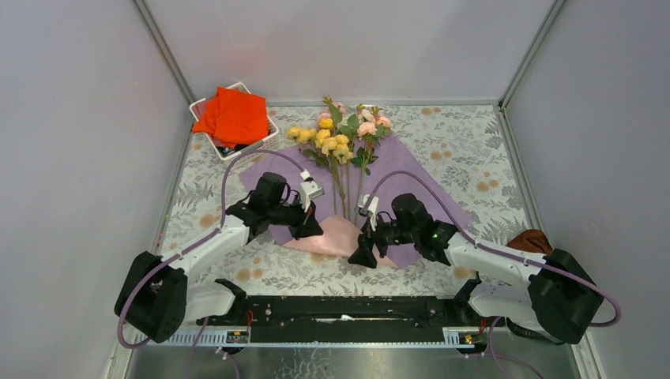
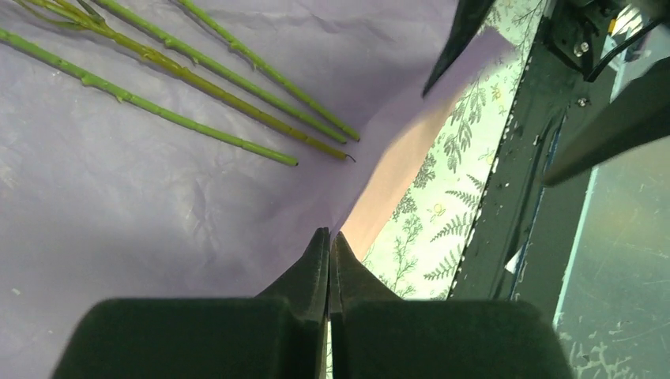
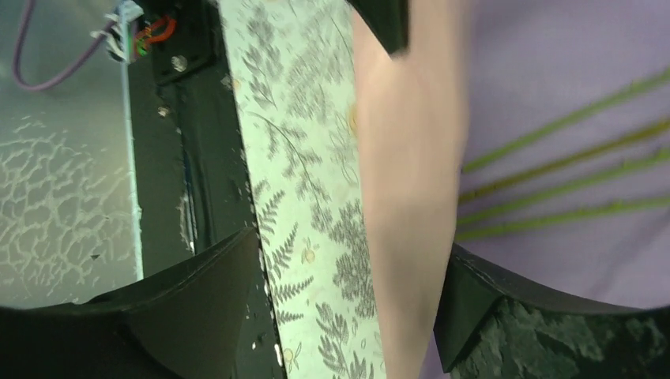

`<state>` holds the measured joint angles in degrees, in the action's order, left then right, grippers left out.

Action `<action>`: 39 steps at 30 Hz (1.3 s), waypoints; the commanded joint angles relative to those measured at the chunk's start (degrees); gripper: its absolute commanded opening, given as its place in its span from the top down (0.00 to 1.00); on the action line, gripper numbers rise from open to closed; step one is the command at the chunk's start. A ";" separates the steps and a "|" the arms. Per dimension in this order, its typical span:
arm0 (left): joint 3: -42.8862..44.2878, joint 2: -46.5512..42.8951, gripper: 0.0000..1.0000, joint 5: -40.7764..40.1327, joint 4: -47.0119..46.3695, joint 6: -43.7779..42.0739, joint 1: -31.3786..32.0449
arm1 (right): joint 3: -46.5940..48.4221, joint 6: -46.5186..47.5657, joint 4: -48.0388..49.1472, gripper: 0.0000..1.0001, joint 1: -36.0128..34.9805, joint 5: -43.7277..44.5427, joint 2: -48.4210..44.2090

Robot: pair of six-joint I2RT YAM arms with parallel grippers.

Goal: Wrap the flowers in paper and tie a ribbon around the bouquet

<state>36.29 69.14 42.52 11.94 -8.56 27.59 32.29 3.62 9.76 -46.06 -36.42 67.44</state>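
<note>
Closest to the left wrist camera, the left gripper (image 2: 329, 237) has its two black fingers pressed flat together, and they pinch the near edge of the paper (image 2: 118, 213). The purple face climbs up to the tips on one side, and the pale pink face drops away on the other side, down to the printed tablecloth (image 2: 430, 229). From this view alone I cannot judge how the sheet lies as a whole. The overhead view shows the near corner folded over, so that a pink patch sits on the purple sheet, with the left gripper at its left part. Only the overhead view gives me the whole flowers (image 1: 333, 142). They lie along the middle of the paper, yellow and pink blooms at the far end and stems pointing toward the arms. Both wrist views show only bare green stems on the purple face. The right gripper (image 3: 355, 253) has its fingers wide apart and holds nothing. Between them I see a strip of pink paper and some tablecloth, a little blurred. From above it stands at the right end of the pink fold, near the left gripper, but whether it touches the paper I cannot tell. Only from above I also see an orange cloth (image 1: 233, 114) in a white basket (image 1: 197, 103) at the far left corner, well apart from the grippers. A small brown thing (image 1: 529, 239) lies at the right edge, and I cannot identify it.
</note>
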 commanded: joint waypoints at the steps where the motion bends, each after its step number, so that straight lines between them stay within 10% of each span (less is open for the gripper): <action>1: -1.07 0.18 1.00 1.69 -7.38 6.30 -0.18 | -5.33 -9.53 6.11 0.18 0.27 9.30 -1.25; 10: 0.24 4.48 1.00 -3.90 -11.03 11.94 -2.73 | -5.51 -8.80 7.57 0.23 3.20 14.02 0.46; 25: 0.04 7.04 1.00 -11.25 -13.31 18.28 -4.54 | -3.17 -15.20 5.97 1.00 13.07 6.19 10.97; 28: 0.28 7.03 1.00 -13.39 -13.65 18.70 -4.61 | -1.24 -16.34 5.08 1.00 14.07 6.39 13.41; 33: 3.61 5.43 0.30 -16.61 -6.96 11.05 -4.66 | 1.19 -16.63 2.69 1.00 14.43 7.93 14.90; 39: 16.09 1.21 0.21 -24.40 18.52 -9.69 -4.87 | 2.18 -17.99 1.91 1.00 14.52 11.56 15.88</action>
<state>43.72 73.76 24.60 13.98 -3.16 23.16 31.86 -12.99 12.03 -32.01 -27.88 82.61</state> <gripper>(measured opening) 0.795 0.011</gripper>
